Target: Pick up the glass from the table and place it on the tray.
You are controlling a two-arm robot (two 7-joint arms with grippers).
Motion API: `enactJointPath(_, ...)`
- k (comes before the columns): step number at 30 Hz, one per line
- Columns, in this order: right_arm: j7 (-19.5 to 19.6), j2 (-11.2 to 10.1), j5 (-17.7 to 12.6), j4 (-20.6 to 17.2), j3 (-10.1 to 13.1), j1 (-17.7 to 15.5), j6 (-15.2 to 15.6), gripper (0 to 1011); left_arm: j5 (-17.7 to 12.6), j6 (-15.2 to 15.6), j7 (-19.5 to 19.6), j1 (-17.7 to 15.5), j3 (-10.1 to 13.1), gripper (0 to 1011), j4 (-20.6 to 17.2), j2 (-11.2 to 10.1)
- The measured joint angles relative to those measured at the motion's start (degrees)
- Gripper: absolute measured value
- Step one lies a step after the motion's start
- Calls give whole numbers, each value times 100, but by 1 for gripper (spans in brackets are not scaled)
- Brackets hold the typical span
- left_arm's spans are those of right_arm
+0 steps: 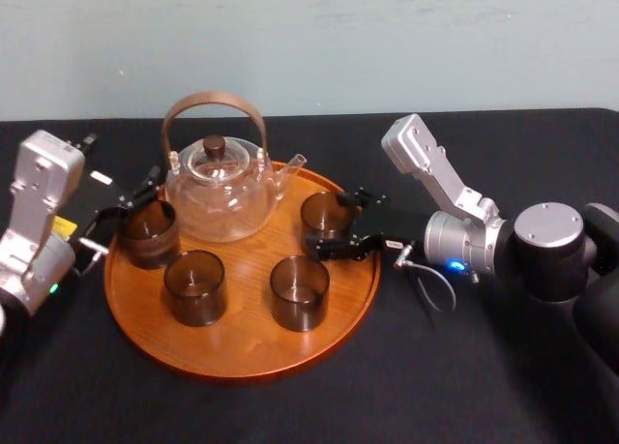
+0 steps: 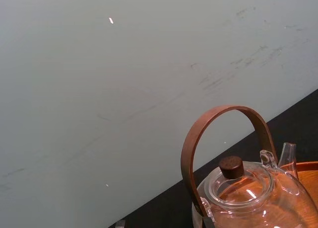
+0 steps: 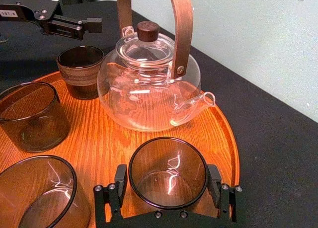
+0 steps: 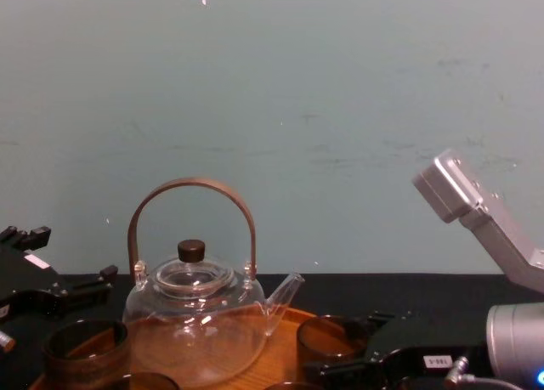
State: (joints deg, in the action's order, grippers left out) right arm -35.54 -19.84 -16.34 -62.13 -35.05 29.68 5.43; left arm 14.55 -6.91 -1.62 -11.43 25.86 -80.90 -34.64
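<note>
One glass (image 1: 324, 217) stands upright on the tray (image 1: 242, 369), between the spread fingers (image 3: 121, 182) of the right hand (image 1: 338, 223). The fingers are just beside its wall, one on each side. Ahead of this hand stands the glass teapot (image 1: 221, 188), and next to the hand two more glasses (image 1: 300, 291) rest on the same wood. The left hand (image 1: 131, 200) hangs close to a fourth glass (image 1: 147, 233) at the tray's opposite edge; it is spread. A black tabletop (image 1: 484, 386) carries the tray.
</note>
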Motion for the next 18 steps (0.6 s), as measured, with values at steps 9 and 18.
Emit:
enactJointPath(9,-5,-3,-6,-4,0,0,4,1003,0,0,0,0,0,1001,0,0)
enactJointPath(18,-12,-4,-10,-6,0,-2,4,1002,0,0,0,0,0,1001,0,0)
